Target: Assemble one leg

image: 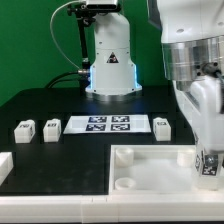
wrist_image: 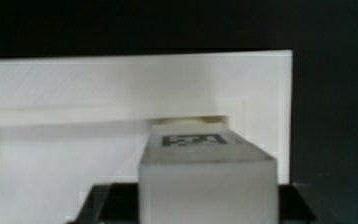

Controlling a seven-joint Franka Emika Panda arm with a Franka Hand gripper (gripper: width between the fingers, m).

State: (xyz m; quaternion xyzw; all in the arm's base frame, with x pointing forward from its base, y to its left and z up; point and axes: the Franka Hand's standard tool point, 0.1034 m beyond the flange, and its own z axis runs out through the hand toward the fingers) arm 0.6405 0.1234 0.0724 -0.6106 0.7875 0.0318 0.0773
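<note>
My gripper [image: 207, 158] is shut on a leg [image: 208, 166], a small white block with a tag on its face. It holds the leg upright at the right end of the large white square panel [image: 140, 160], by a corner. Whether the leg touches the panel I cannot tell. In the wrist view the leg [wrist_image: 206, 165] stands between the dark fingers [wrist_image: 115, 203] of my gripper [wrist_image: 204, 206], with the white panel [wrist_image: 87, 95] behind it. Three other legs lie on the black table: two at the exterior view's left [image: 24, 130] [image: 51, 127] and one right of the middle [image: 162, 126].
The marker board [image: 110, 124] lies flat between the loose legs. The robot base [image: 110, 65] stands behind it. A white block [image: 5, 165] sits at the exterior view's left edge. A round socket [image: 124, 185] shows in the panel's near corner.
</note>
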